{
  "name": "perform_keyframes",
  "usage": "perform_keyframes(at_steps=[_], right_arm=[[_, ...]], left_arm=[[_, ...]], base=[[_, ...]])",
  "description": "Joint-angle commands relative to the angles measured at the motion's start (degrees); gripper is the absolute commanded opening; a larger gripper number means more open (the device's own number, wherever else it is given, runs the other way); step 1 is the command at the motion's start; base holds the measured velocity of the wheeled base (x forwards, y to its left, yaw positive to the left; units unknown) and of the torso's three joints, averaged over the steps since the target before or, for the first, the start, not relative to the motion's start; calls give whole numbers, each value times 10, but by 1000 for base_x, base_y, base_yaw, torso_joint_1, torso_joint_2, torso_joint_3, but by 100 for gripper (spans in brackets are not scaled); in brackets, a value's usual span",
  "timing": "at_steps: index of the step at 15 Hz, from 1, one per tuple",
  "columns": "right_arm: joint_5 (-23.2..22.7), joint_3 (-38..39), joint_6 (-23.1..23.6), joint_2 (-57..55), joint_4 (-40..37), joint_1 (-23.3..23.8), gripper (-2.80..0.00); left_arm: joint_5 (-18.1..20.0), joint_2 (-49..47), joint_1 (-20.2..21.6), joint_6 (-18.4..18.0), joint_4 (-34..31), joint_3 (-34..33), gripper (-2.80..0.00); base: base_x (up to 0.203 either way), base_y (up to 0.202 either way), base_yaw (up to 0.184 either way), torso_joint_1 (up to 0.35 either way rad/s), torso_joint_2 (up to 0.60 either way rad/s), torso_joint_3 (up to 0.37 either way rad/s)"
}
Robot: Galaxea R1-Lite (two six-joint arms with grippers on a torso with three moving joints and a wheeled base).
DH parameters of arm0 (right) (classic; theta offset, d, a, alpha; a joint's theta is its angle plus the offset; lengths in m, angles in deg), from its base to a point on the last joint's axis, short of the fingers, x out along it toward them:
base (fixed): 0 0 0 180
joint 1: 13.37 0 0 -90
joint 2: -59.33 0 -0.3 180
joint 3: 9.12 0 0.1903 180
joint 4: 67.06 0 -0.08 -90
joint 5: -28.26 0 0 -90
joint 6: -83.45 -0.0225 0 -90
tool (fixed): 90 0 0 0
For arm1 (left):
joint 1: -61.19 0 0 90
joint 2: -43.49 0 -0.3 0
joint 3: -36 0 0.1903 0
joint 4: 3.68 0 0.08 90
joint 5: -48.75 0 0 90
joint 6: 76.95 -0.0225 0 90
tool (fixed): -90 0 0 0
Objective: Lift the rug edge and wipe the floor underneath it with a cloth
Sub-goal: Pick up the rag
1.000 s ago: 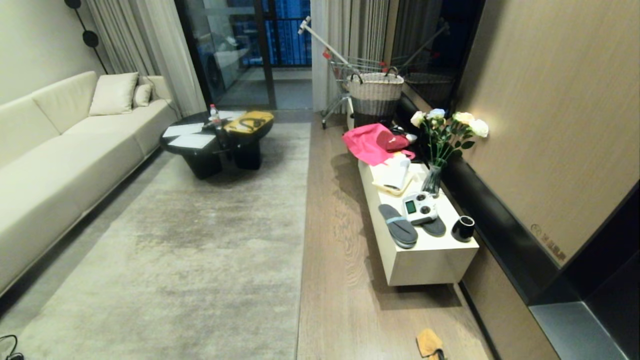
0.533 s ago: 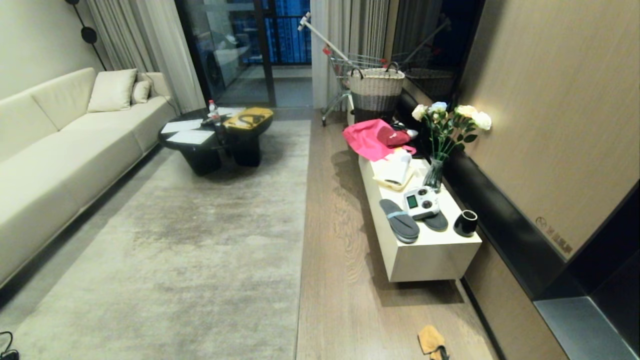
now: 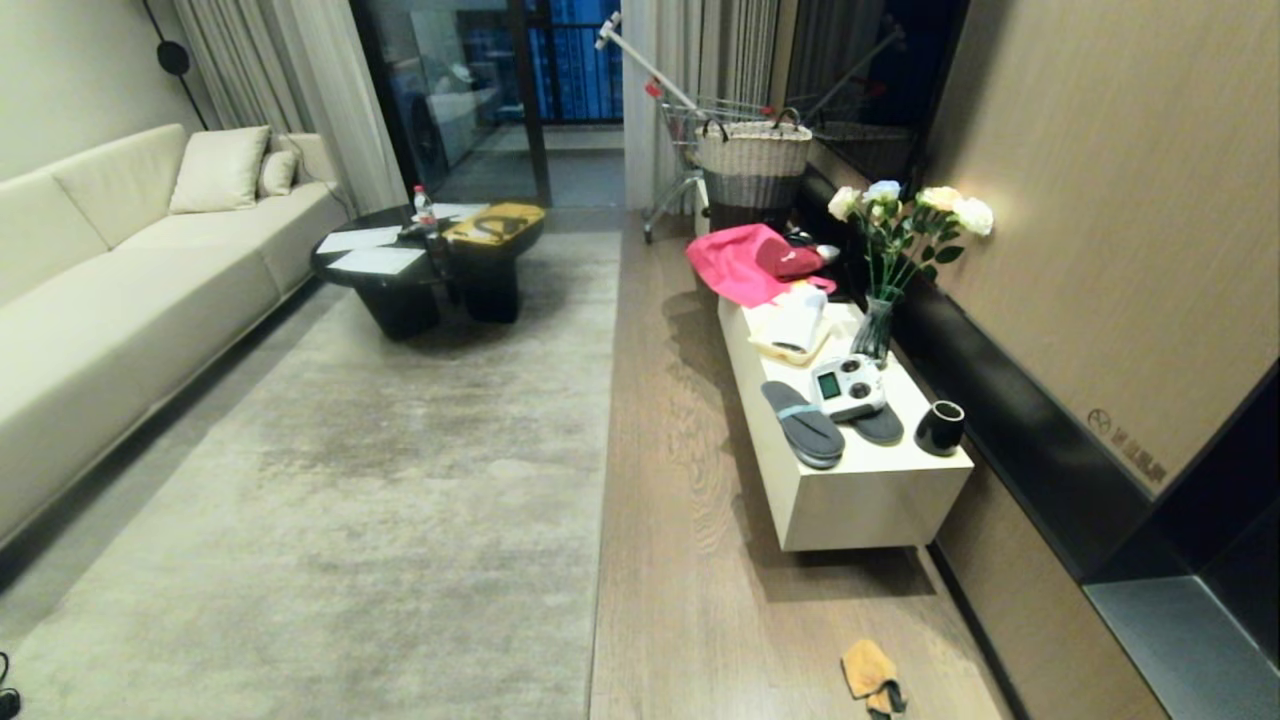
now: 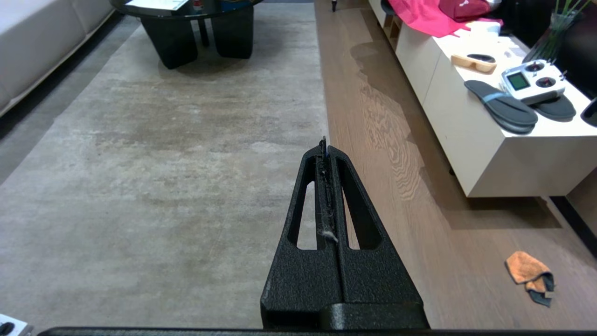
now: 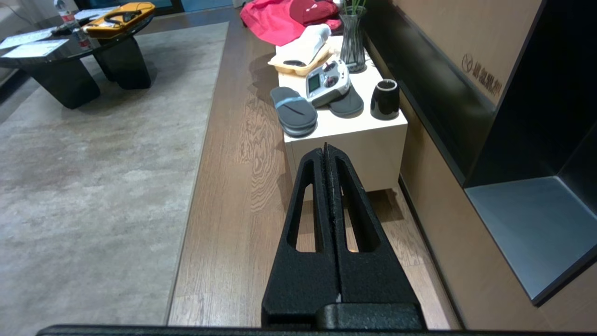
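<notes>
A large pale grey rug (image 3: 350, 500) lies flat on the floor (image 3: 680, 560), its straight rug edge (image 3: 602, 480) running away from me along the wood planks. The small orange-tan cloth (image 3: 868, 670) lies crumpled on the floor near the wall, in front of the low cabinet's near end. It also shows as the cloth (image 4: 526, 269) in the left wrist view. My left gripper (image 4: 324, 142) is shut and empty, hanging above the rug edge (image 4: 322, 116). My right gripper (image 5: 325, 147) is shut and empty over the floor (image 5: 233, 210). Neither arm shows in the head view.
A low white cabinet (image 3: 860, 500) stands along the right wall with slippers (image 3: 803, 425), a remote controller (image 3: 846, 388), a black cup (image 3: 940, 428), a flower vase (image 3: 878, 325) and a pink cloth (image 3: 740, 265). A black coffee table (image 3: 430, 270) sits on the rug; a cream sofa (image 3: 120, 290) lines the left.
The whole head view has shifted: the room's things sit higher in the picture and more floor near me shows, cloth included. Nothing in the room itself has moved.
</notes>
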Motion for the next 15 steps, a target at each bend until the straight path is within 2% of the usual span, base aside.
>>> perform_keyframes(at_steps=[1, 8, 15], right_arm=[[0, 0, 0, 0, 0, 0, -280], [0, 0, 0, 0, 0, 0, -280], [0, 0, 0, 0, 0, 1, -280]], left_arm=[[0, 0, 0, 0, 0, 0, -280], [0, 0, 0, 0, 0, 0, -280], [0, 0, 0, 0, 0, 0, -280]], base=[[0, 0, 0, -188, 546, 354], [0, 0, 0, -160, 525, 364], [0, 0, 0, -88, 471, 381]])
